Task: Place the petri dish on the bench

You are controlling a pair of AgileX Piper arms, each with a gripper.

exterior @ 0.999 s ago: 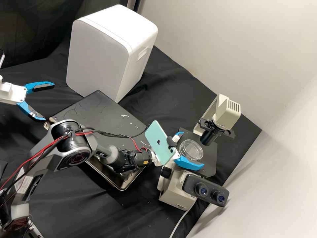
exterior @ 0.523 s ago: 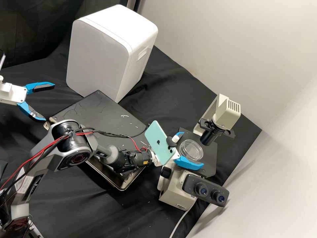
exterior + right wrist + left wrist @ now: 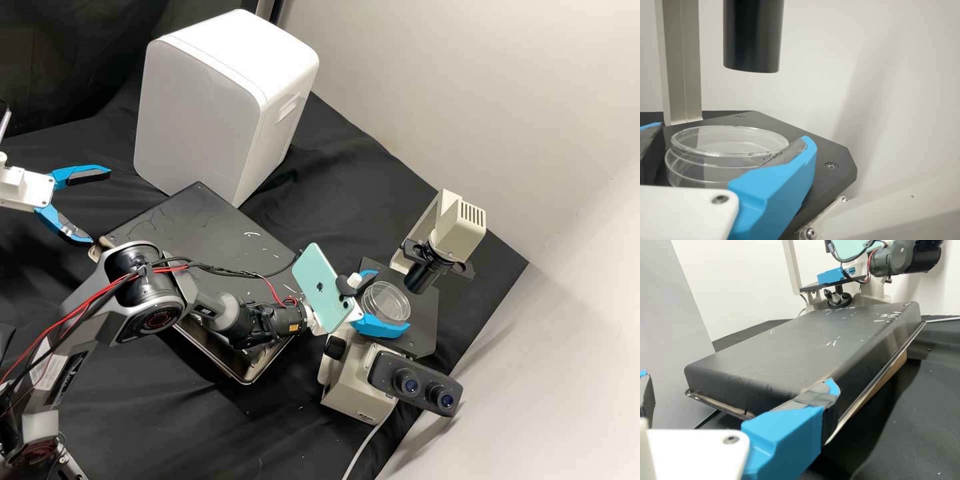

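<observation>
My right gripper (image 3: 387, 300) clasps the petri dish (image 3: 715, 155); the wrist view shows my pad (image 3: 785, 150) on its rim, black lens barrel (image 3: 754, 35) above. Left gripper (image 3: 99, 205) gapes beside the tray (image 3: 805, 350).

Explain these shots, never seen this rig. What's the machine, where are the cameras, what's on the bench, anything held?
Two robot arms with blue-fingered grippers work at a black bench. The wide shot comes from a fixed camera above; the other two come from a camera on each arm's wrist. On the bench are a white box, a black-wrapped tray and a microscope. The right gripper is closed on a clear petri dish sitting on the microscope's stage. The left gripper is open, holding nothing, beside the tray.
</observation>
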